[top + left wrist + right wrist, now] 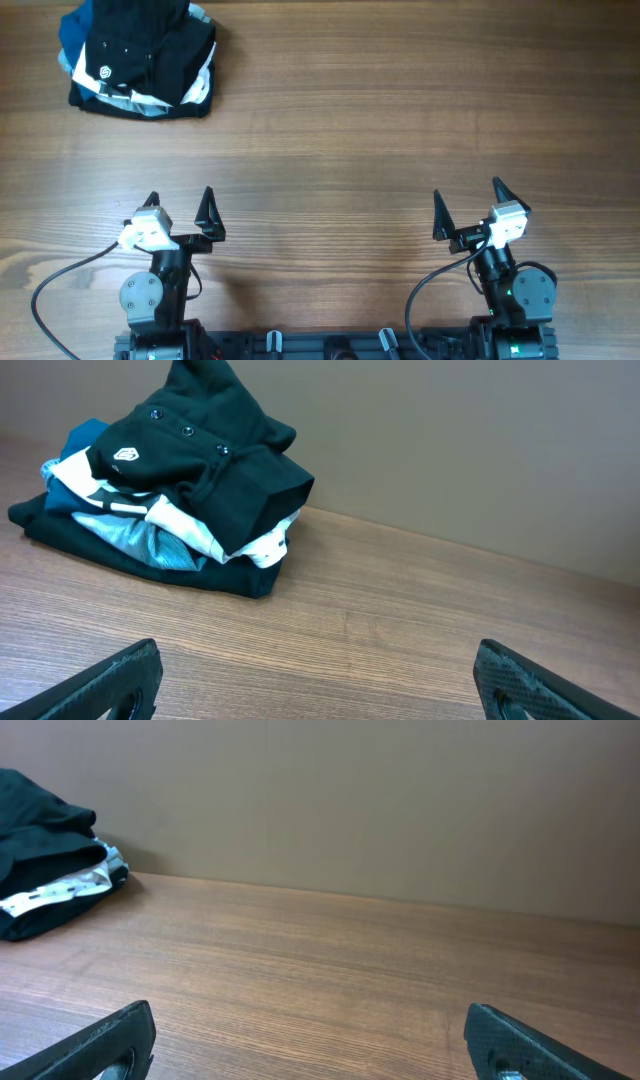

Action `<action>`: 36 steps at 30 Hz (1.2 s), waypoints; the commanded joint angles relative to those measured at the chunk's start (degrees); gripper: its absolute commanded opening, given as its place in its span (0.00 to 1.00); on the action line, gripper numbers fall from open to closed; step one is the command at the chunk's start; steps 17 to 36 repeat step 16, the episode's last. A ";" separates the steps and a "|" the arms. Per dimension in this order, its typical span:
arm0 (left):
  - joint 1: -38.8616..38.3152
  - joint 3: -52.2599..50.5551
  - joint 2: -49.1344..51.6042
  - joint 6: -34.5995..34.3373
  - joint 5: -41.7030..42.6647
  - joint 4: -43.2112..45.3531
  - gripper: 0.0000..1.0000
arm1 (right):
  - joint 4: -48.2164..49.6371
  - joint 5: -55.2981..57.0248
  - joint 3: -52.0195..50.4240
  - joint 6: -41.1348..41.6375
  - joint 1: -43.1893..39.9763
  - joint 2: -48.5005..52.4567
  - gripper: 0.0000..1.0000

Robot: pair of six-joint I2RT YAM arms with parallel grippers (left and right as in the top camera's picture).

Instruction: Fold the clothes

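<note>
My left jaws and right jaws both stand wide apart, holding nothing, at the near edge of the brown wooden bench [360,130]. The large black soft-fabric garment [150,35] lies crumpled atop a pile in the far left corner, well apart from both. My worry is that a careless grab there drags up the white striped garment [185,520] or the blue folded clothing [85,435] tangled beneath it.

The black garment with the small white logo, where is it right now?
In the overhead view, the black garment lies bunched at the wooden table's far left corner, atop blue clothing.
</note>
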 commanded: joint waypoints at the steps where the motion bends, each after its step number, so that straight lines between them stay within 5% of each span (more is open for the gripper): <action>1: 0.33 -0.35 -0.42 -0.94 0.68 0.02 1.00 | 0.28 1.16 -0.07 0.59 0.24 -0.46 1.00; 36: 0.33 -0.35 -0.42 -0.94 0.68 0.02 1.00 | 0.28 1.16 -0.07 0.59 0.24 -0.46 0.99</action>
